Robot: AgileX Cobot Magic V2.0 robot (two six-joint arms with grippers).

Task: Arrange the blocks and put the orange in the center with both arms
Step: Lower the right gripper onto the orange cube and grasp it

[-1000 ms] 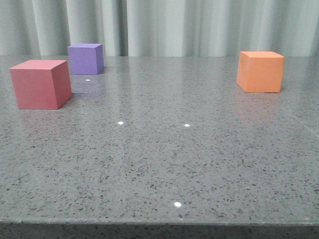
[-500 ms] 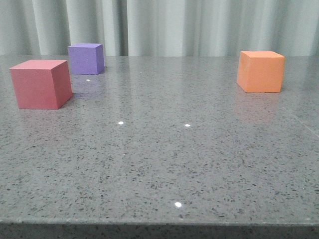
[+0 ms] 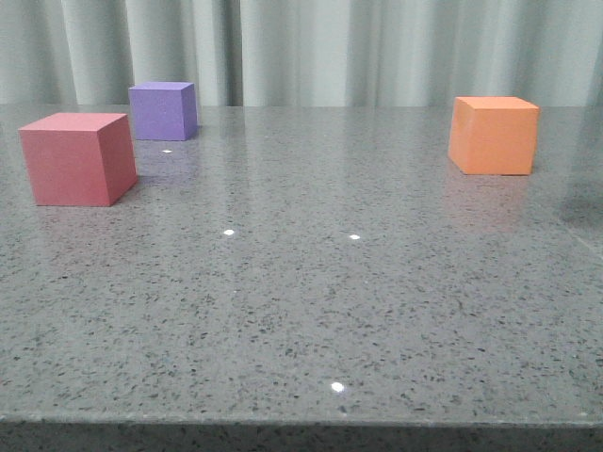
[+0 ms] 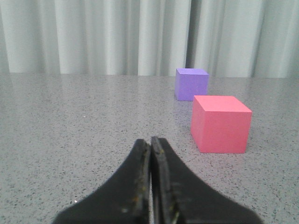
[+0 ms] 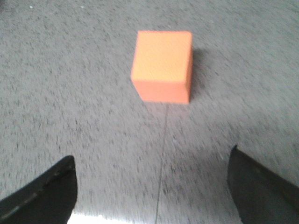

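The pinkish-red cube (image 3: 77, 158) sits at the left of the grey table, the purple cube (image 3: 163, 110) behind it, the orange cube (image 3: 493, 135) at the right. No gripper shows in the front view. In the left wrist view my left gripper (image 4: 151, 142) is shut and empty, low over the table, with the pinkish-red cube (image 4: 219, 123) ahead and to one side and the purple cube (image 4: 191, 84) beyond it. In the right wrist view my right gripper (image 5: 152, 163) is wide open above the table, and the orange cube (image 5: 163, 65) lies ahead, apart from the fingers.
The speckled grey table (image 3: 311, 301) has a thin seam line (image 5: 161, 158) running under the right gripper. A pale pleated curtain (image 3: 377, 47) hangs behind the table. A faint shadow falls on the table's right edge (image 3: 584, 202).
The three cubes have not moved. A dark shadow has appeared on the table at the right edge of the front view.
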